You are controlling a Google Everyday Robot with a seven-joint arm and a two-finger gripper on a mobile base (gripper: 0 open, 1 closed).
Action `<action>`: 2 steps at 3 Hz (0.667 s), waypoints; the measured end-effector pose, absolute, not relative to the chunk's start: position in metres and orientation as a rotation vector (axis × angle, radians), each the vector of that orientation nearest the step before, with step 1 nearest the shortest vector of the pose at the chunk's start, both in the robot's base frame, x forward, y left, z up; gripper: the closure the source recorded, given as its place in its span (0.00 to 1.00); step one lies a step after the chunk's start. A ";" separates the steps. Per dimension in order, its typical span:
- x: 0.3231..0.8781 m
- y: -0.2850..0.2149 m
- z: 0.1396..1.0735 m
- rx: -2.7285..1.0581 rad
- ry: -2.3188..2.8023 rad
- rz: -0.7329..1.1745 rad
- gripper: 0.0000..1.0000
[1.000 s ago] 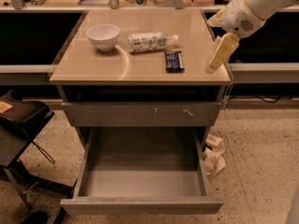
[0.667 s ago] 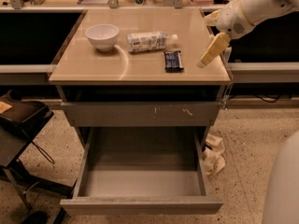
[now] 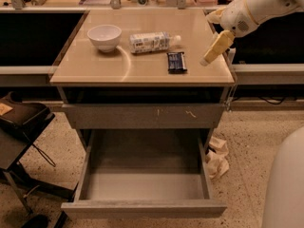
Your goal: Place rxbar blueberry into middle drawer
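Observation:
The rxbar blueberry (image 3: 176, 62), a small dark flat bar, lies on the tan counter top (image 3: 142, 72), right of centre. My gripper (image 3: 207, 59) hangs on the white arm above the counter's right edge. It is a short way right of the bar, apart from it, and holds nothing. The middle drawer (image 3: 142, 208) is pulled out wide below, with a plain front panel and a bare grey floor.
A white bowl (image 3: 104, 36) and a lying white-labelled plastic bottle (image 3: 152, 42) sit on the counter left of the bar. A shut drawer front with pale scratches (image 3: 142, 116) is above the open drawer. Crumpled paper (image 3: 217, 158) lies on the floor at right. A dark chair (image 3: 21, 122) stands at left.
My gripper has moved left along the counter's right edge, closer to the bar. The bar, bottle, bowl and drawer have not moved.

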State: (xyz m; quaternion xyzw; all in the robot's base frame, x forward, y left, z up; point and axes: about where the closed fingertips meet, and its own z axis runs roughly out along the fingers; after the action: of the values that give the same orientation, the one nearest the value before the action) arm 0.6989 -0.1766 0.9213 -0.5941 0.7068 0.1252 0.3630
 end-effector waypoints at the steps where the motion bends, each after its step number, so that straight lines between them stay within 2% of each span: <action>1: 0.714 -0.178 0.883 -1.490 1.872 0.375 0.00; 2: 0.740 -0.173 0.835 -1.427 1.896 0.462 0.00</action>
State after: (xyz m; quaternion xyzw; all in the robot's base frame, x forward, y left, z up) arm 0.7395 -0.1725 0.8355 -0.5521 0.7334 0.1787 0.3541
